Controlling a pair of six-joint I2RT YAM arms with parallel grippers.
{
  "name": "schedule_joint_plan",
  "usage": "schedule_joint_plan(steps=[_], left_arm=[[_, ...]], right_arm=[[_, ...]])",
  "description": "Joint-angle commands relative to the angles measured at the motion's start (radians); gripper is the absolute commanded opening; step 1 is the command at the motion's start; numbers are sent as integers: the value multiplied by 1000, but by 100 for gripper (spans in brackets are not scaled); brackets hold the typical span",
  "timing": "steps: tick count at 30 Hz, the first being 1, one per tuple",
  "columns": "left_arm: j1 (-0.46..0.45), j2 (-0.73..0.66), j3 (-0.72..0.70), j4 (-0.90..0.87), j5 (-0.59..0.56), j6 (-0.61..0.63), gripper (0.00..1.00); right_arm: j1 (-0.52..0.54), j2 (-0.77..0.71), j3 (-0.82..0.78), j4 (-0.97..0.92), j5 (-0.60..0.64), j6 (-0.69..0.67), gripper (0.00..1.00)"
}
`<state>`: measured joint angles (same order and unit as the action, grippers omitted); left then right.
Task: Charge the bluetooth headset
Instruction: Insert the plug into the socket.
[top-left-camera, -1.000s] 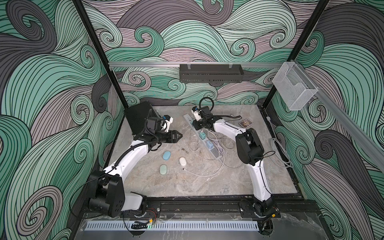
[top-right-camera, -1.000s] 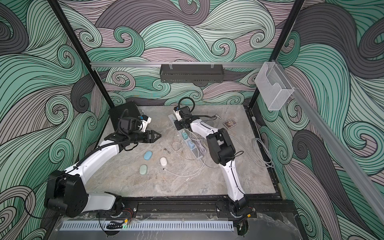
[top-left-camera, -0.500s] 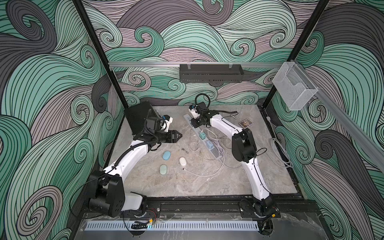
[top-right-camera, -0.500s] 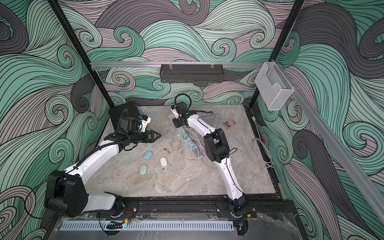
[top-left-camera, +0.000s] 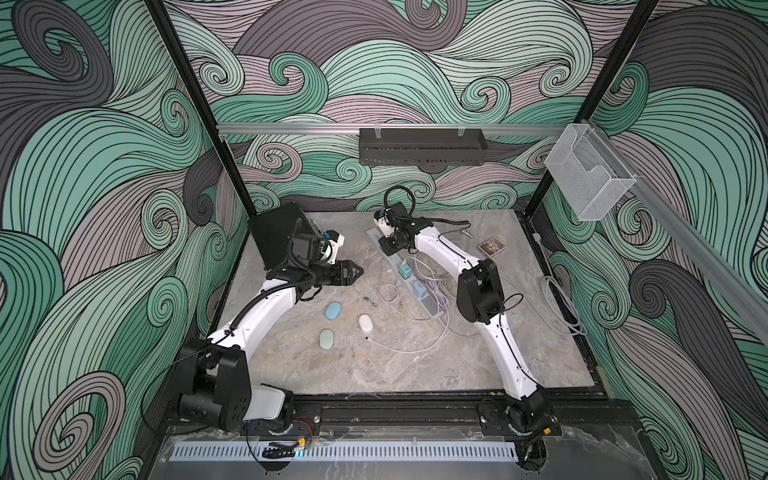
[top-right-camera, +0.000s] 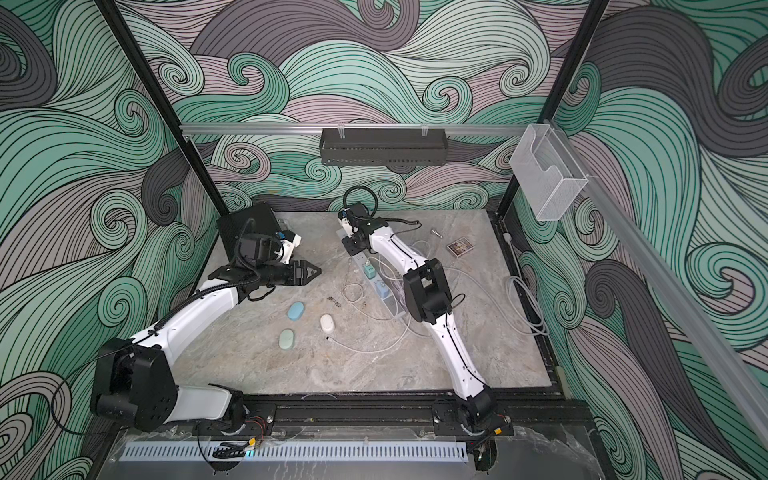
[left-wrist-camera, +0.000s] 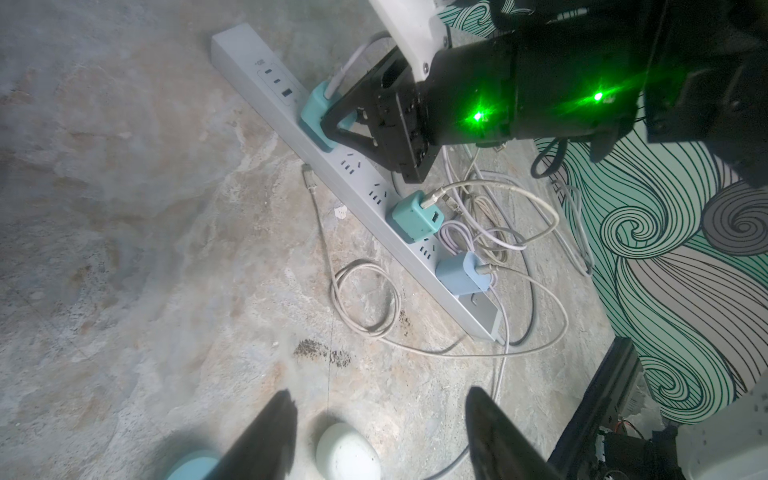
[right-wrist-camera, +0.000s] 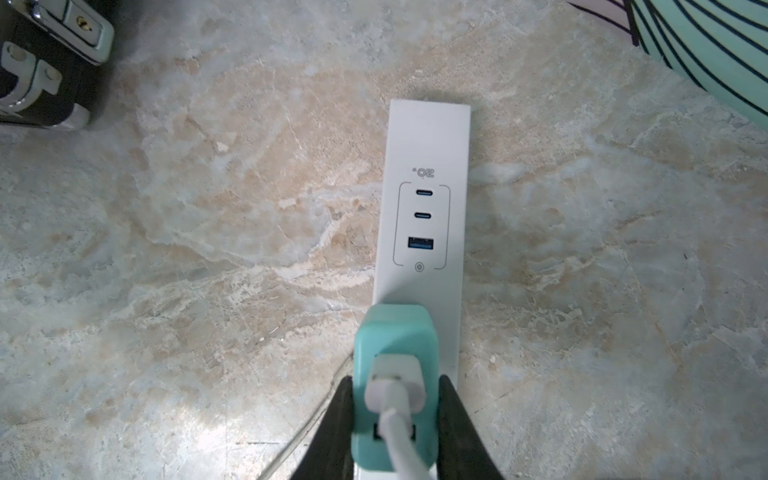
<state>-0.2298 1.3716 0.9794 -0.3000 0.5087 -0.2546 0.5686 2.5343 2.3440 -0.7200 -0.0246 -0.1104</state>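
Both top views first: the black tray (top-left-camera: 422, 146) on the back rail shows its front wall and part of its inside; the mesh basket (top-left-camera: 590, 183) hangs off the right rail, see-through; a black box (top-left-camera: 274, 237) sits in the rear-left corner, partly behind the left arm. And there, mid-table, 3 cases lying apart from one another: blue case (top-left-camera: 333, 310), green case (top-left-camera: 327, 339), white case (top-left-camera: 365, 323), all smooth closed ovals, and which one holds the headset I cannot tell. The left gripper (top-left-camera: 359, 272) hovers just behind them; the right gripper (top-left-camera: 390, 246) is down at the far end of the strip (top-left-camera: 429, 304). Left wrist now: fingers (left-wrist-camera: 272, 436) spread wide, holding nothing, white case right below, blue case cut off at the edge, a loose cable (left-wrist-camera: 361, 299) coiled beside the strip. Right wrist: fingers (right-wrist-camera: 453, 419) clamped on both sides of a teal charger (right-wrist-camera: 392, 332) seated in the strip, a white plug (right-wrist-camera: 395, 382) in its top.
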Motion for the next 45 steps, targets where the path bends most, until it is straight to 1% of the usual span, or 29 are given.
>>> schedule_joint_plan(steps=[1, 3, 6, 13, 15, 19, 23, 26, 28, 31, 36, 42, 45], left_arm=[[11, 18, 33, -24, 13, 0, 65], [13, 26, 34, -24, 14, 0, 65], [15, 32, 36, -25, 17, 2, 65], [21, 44, 42, -36, 13, 11, 64], [23, 44, 42, -33, 14, 8, 64], [24, 44, 44, -24, 24, 0, 64], [27, 44, 42, -25, 26, 0, 64], [26, 44, 41, -25, 25, 0, 64], [26, 41, 41, -25, 24, 3, 64], [27, 32, 39, -25, 14, 8, 64], [31, 26, 30, -22, 1, 18, 64], [32, 17, 12, -1, -7, 33, 64], [32, 21, 14, -3, -11, 46, 64]], right_arm=[[10, 118, -38, -230, 15, -30, 0], [6, 113, -64, -230, -17, -22, 0], [-10, 110, -89, -230, -102, -2, 0], [-60, 110, -88, -232, -212, 24, 0], [-57, 111, -84, -244, -197, 12, 0], [-14, 113, -81, -269, -79, -21, 0], [23, 119, -82, -275, -5, -17, 0], [36, 149, -24, -318, 41, -6, 0], [37, 175, 31, -365, 42, -6, 0], [36, 195, 69, -398, 25, -16, 0], [18, 248, 175, -500, -48, -51, 0], [-4, 245, 169, -522, -68, -61, 0], [-4, 254, 198, -522, -66, -58, 0]])
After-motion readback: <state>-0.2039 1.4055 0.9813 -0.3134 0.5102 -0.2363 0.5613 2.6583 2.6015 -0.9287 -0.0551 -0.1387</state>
